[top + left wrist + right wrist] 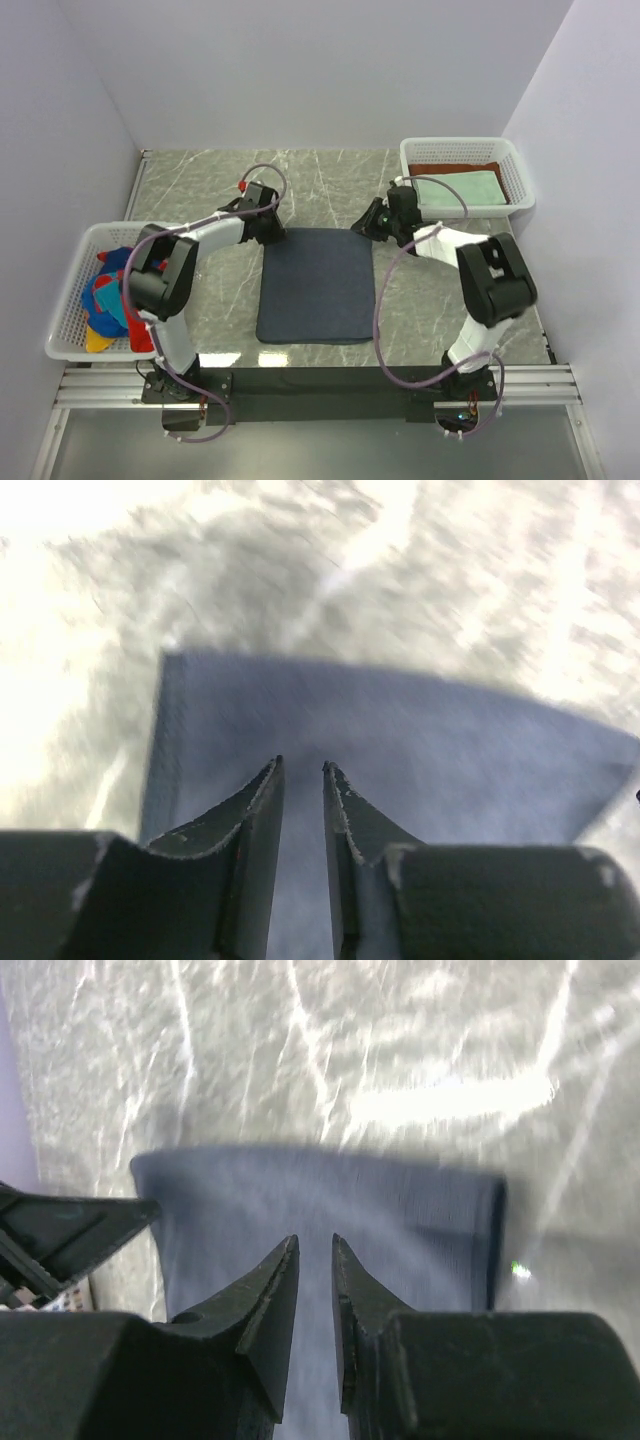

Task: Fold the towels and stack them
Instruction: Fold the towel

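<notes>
A dark slate-blue towel (318,285) lies flat on the marble table, seemingly folded into a rectangle. My left gripper (272,232) hovers at its far left corner and my right gripper (372,222) at its far right corner. In the left wrist view the left gripper (300,767) stands narrowly open over the towel (400,740), with only cloth showing below the gap. The right gripper (315,1240) is likewise narrowly open above the towel (400,1210), nothing between its fingers. A mint-green towel (458,190) rests on a rust-brown towel (452,167) in the right basket.
The white mesh basket (465,147) stands at the far right. Another white basket (70,290) at the left edge holds bright red, blue and yellow towels (105,295). White walls close in the table on three sides.
</notes>
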Robot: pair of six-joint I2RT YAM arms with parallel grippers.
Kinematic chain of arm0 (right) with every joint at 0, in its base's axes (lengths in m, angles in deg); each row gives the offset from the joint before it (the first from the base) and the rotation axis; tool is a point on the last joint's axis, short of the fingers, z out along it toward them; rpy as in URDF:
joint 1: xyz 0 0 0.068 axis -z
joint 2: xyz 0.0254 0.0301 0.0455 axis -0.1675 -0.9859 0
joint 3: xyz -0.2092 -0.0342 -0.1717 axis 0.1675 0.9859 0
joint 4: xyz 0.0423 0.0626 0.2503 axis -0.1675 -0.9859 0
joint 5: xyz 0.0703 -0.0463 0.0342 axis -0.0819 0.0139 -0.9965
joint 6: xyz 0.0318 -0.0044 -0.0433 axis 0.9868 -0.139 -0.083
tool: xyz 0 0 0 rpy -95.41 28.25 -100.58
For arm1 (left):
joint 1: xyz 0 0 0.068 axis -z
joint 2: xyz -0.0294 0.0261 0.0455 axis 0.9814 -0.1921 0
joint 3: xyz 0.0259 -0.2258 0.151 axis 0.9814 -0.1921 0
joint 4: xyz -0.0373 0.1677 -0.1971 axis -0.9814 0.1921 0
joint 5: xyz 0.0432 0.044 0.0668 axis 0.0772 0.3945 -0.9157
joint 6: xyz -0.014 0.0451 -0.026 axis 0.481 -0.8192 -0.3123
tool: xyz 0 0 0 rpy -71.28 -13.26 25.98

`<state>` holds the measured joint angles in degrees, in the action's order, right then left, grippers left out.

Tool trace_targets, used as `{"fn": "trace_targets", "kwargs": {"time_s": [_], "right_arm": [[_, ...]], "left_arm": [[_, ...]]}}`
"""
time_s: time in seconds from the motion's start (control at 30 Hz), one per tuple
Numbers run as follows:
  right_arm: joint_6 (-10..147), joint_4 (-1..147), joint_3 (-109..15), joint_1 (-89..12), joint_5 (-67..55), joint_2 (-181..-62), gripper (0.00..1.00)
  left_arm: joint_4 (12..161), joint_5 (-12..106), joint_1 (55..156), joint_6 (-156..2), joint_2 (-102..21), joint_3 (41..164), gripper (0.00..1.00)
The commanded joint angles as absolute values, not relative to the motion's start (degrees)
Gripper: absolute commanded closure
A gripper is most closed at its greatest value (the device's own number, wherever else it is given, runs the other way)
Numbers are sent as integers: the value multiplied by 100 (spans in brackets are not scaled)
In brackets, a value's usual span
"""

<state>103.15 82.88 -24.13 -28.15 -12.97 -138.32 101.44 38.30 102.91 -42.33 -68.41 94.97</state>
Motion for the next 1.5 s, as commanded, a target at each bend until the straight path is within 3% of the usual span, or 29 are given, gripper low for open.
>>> {"fn": "trace_targets", "kwargs": {"time_s": [0.0, 0.27, 0.43, 0.73, 0.87, 0.97, 1.2, 1.47], "right_arm": [[10432, 9014, -2780, -2626, -1455, -14419, 73], [10748, 9199, -2561, -2142, -1552, -15089, 74], [10503, 8927, -2542, -2072, -1613, -14809, 74], [8790, 7223, -3437, -2098, -1517, -13868, 70], [7737, 6423, -3913, -2203, -1438, -13779, 61], [7391, 5939, -4256, -2300, -1411, -13902, 57], [6795, 5571, -4414, -2362, -1289, -14305, 57], [5415, 4498, -5732, -2397, -1455, -15158, 51]], "left_arm": [[9763, 3726, 10091, -4380, -7163, 9811, 72], [9491, 3848, 9791, -4160, -7385, 9382, 74], [9578, 4103, 9782, -4107, -7244, 9425, 67], [10825, 3919, 9782, -4607, -6190, 10285, 36], [11615, 3594, 9782, -5142, -5812, 10611, 15], [11863, 3313, 9765, -5477, -5513, 10612, 7], [11969, 3391, 9721, -6180, -4845, 9944, 5], [11750, 3294, 9721, -6672, -4572, 9302, 5]]}}
